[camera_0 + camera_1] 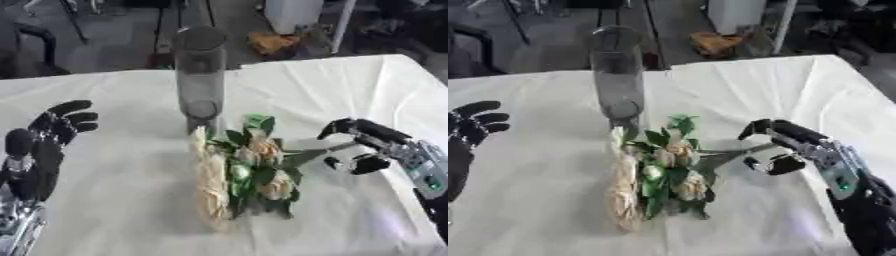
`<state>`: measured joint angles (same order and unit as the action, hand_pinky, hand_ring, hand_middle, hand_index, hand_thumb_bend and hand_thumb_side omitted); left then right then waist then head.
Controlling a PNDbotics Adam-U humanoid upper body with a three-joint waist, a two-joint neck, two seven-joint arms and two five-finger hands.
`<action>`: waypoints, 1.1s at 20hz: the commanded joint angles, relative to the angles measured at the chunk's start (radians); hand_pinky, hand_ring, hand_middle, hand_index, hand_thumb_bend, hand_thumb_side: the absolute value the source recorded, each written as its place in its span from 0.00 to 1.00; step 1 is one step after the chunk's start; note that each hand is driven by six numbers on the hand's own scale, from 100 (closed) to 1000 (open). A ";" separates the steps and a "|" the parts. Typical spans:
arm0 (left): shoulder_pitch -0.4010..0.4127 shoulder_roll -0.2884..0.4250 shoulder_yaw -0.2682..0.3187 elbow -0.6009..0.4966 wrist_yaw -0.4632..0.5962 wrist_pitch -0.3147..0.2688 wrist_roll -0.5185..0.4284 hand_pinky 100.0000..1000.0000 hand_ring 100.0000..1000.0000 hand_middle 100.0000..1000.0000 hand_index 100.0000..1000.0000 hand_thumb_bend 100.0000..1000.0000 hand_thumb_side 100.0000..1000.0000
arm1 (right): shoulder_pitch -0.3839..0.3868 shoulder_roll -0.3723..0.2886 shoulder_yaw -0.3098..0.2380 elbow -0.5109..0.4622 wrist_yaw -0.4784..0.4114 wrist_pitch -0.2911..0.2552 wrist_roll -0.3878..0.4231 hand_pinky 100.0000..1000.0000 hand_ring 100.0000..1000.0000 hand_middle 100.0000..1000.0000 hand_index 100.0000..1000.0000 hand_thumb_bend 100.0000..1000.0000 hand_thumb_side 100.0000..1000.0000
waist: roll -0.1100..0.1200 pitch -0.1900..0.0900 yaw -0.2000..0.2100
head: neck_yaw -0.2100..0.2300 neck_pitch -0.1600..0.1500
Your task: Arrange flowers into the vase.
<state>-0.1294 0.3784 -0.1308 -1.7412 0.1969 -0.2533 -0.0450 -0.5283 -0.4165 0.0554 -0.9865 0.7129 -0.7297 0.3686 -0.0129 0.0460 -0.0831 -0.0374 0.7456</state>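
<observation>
1. The right hand arches over the cloth with fingers curled forward and thumb bent below them; a thin green stem passes between fingers and thumb; whether they actually pinch it cannot be told.
2. That stem leads left to the flowers, a bunch of pale cream blooms and green leaves lying flat on the table; the heads point toward the robot's left and the stems toward the right hand.
3. More pale cream blooms lie lengthwise along the left side of the flowers, part of the same bunch.
4. The vase, tall, clear and grey-tinted, stands upright just behind the flowers, near the middle of the table; its base sits close to the far end of these pale blooms.
5. The left hand is raised at the left edge, well apart from the flowers and vase; its fingers are spread and lightly bent, holding nothing.
6. A creased white cloth covers the table.
</observation>
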 commanded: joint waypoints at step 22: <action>-0.012 0.008 0.004 -0.011 -0.002 -0.001 -0.003 0.74 0.73 0.75 0.78 0.84 0.97 | -0.016 0.029 -0.003 -0.009 0.061 0.001 -0.020 0.79 0.79 0.71 0.78 0.25 0.13 | 0.007 -0.004 0.000 | -0.005 -0.006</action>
<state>-0.1300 0.3783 -0.1309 -1.7411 0.1969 -0.2526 -0.0462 -0.5284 -0.3736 0.0557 -0.9855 0.7680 -0.7296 0.3522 -0.0069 0.0492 -0.0832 -0.0417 0.7455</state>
